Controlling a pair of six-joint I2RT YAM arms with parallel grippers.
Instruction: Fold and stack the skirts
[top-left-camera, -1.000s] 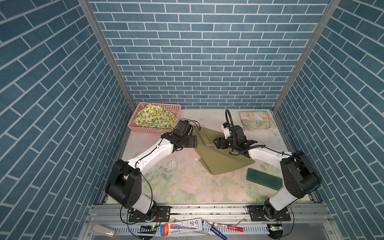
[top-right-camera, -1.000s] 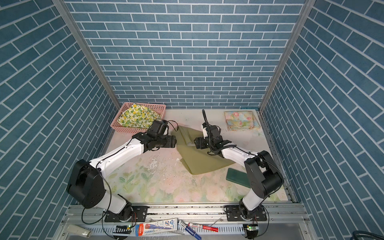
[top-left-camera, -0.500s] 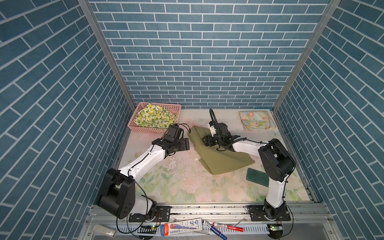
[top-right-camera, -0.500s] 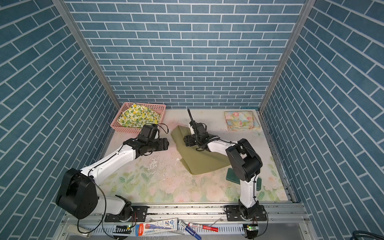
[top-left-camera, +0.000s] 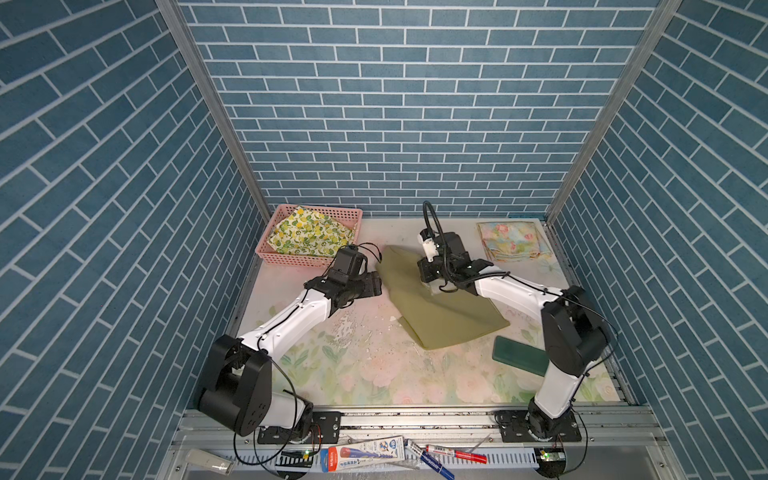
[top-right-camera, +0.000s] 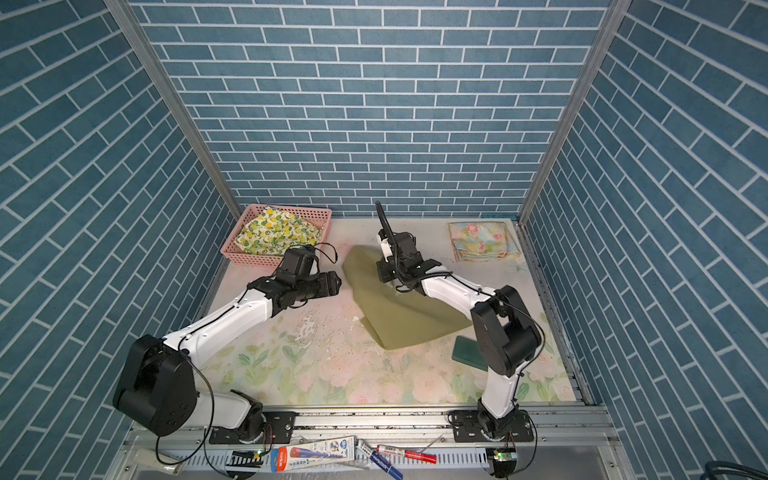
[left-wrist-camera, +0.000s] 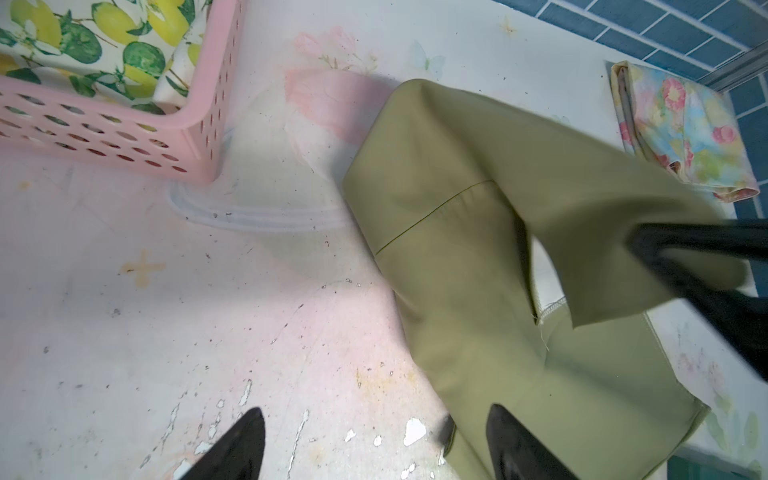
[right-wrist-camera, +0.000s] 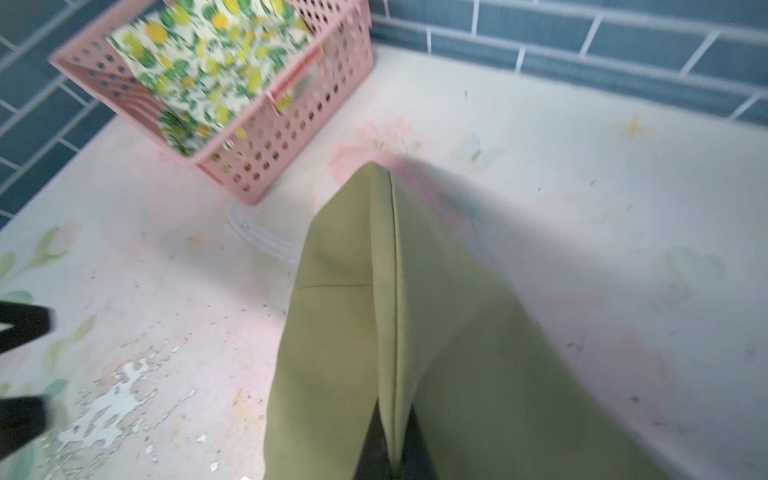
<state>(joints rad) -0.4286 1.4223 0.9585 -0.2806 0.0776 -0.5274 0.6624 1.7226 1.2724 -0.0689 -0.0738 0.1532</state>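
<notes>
Blue brick-pattern walls box in a worn floral tabletop (top-left-camera: 374, 374). The olive skirt (top-left-camera: 449, 316) lies mid-table, partly folded. Its long axis runs diagonally from a far corner just beside the basket (top-left-camera: 291, 259) down to a near corner close to the green block (top-left-camera: 519, 360).

The right gripper (right-wrist-camera: 392, 453) is closed on a raised ridge of the olive cloth at the skirt's far half. The seam of the fold stands between its fingers, and that part is lifted off the table. The near half rests flat.

The left gripper (left-wrist-camera: 374, 419) is wide open and holds nothing. It sits at the skirt's left edge: in the left wrist view one fingertip is over the cloth and the other over bare table, so the jaws straddle that edge. They are clear of the cloth, not touching it.

The left arm is the nearer one to the free left edge, with the cloth to its right. The next fold probably turns on the left closing on that edge while the right carries the ridge across the long axis.

The lemon skirt (top-left-camera: 309, 235) is unfolded in the basket, far left. The pastel floral skirt (top-left-camera: 513, 241) is folded at the far right, well apart from both grippers, a likely base for the stack.
</notes>
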